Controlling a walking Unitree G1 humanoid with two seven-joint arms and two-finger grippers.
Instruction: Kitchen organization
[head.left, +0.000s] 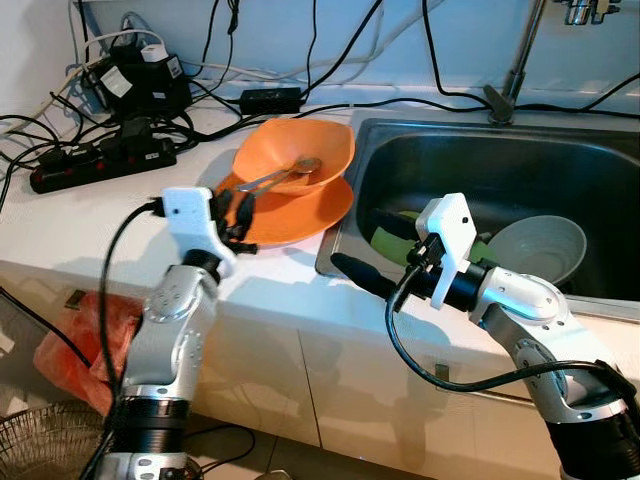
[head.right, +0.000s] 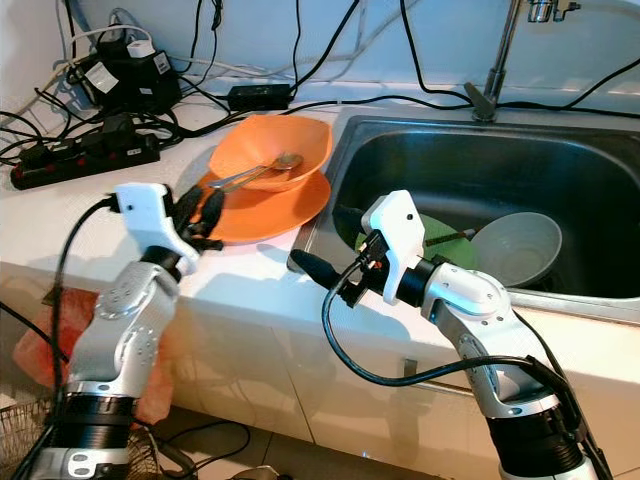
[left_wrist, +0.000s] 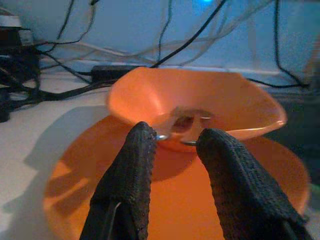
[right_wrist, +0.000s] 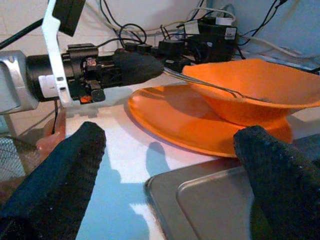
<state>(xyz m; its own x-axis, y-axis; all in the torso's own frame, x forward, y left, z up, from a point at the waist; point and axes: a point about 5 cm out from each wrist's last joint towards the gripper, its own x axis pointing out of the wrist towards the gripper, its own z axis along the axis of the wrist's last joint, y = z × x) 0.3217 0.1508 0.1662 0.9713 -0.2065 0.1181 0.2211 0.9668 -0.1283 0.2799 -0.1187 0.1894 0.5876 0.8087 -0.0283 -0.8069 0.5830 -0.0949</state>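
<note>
Orange melamine-looking dishes sit on the white counter (head.left: 260, 290) just beside the sink (head.left: 520, 175): a bowl (head.left: 296, 155) stacked on a wide plate (head.left: 300, 210), with a metal spoon (head.left: 278, 177) and a second utensil lying in the bowl, their handles sticking out over the rim away from the sink. That overhang seems the reason for the left gripper (left_wrist: 172, 150) coming in low and level at the plate's outer edge; its fingers (left_wrist: 131, 170) are parted, with the handles' ends showing in the gap just beyond the tips. In the right wrist view the black fingertips appear to meet the handles, but whether they are actually touching them I cannot tell.

The right gripper (right_wrist: 165, 165) hovers over the counter edge at the sink's near corner, pointing toward the plate, fingers spread wide and holding nothing. It looks placed to steady or receive the dishes, though that is a guess.

Inside the sink lie a pale bowl (head.left: 540, 248) and something green (head.left: 395, 240), half covered by the right arm and hard to identify. Beyond the plate, a power strip (head.left: 100, 160) and tangled cables (head.left: 130, 70) crowd the counter. The tap (head.left: 520, 60) is cut off at the top.
</note>
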